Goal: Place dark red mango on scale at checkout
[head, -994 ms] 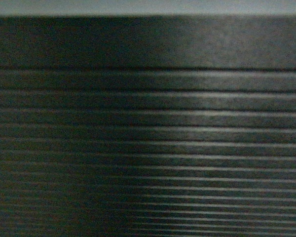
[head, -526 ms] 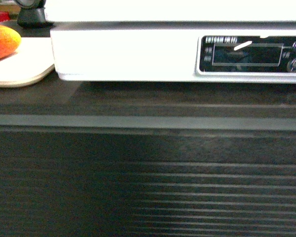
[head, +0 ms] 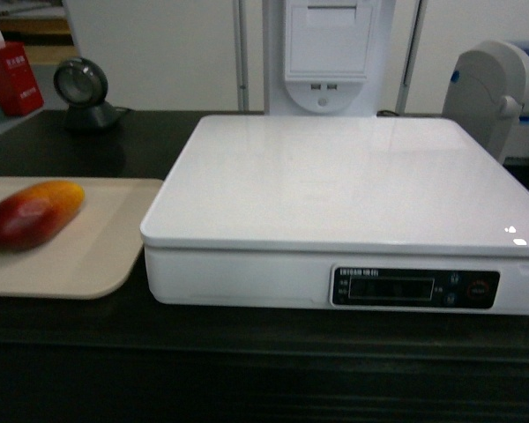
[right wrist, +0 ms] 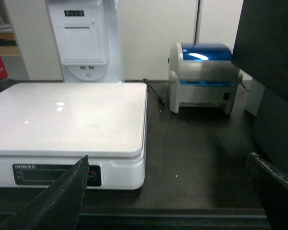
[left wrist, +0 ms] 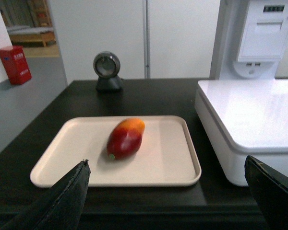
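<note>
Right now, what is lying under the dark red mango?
The dark red mango lies on a beige tray, which rests on the black checkout counter, left of the scale. The spot where the fruit touches the tray is in view.

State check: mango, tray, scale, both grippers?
dark red mango: lying on its side on the tray, not held
beige tray: flat on the checkout, left of the scale
scale: platter bare
left gripper: jaws wide apart, holding nothing
right gripper: jaws wide apart, holding nothing
</note>
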Controlling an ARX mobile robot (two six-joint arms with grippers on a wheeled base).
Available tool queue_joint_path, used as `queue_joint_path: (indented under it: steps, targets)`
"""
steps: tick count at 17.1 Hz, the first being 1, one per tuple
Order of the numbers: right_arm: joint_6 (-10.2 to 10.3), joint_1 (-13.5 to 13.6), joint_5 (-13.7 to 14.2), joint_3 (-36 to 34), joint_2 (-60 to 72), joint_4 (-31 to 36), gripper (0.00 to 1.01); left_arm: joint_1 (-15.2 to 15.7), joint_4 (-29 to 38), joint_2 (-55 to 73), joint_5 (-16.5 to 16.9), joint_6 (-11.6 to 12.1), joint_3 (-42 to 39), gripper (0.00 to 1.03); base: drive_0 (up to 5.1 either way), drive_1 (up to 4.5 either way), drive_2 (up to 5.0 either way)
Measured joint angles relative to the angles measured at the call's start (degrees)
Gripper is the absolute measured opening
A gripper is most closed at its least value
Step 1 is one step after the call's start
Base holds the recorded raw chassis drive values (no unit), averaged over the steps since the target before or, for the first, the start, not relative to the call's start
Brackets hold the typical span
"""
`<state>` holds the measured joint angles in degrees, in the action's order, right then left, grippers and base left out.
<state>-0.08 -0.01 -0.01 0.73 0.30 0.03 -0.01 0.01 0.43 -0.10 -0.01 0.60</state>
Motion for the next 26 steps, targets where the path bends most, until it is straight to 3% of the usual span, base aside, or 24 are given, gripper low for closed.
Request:
queue_joint_path:
  steps: [26]
  targets:
    - [0.0,0.0,0.0,0.0,0.0,-0.2,0.98,0.0,-0.2,0.0,0.1,0.0,0.0,0.98,0.0,0.00,0.0]
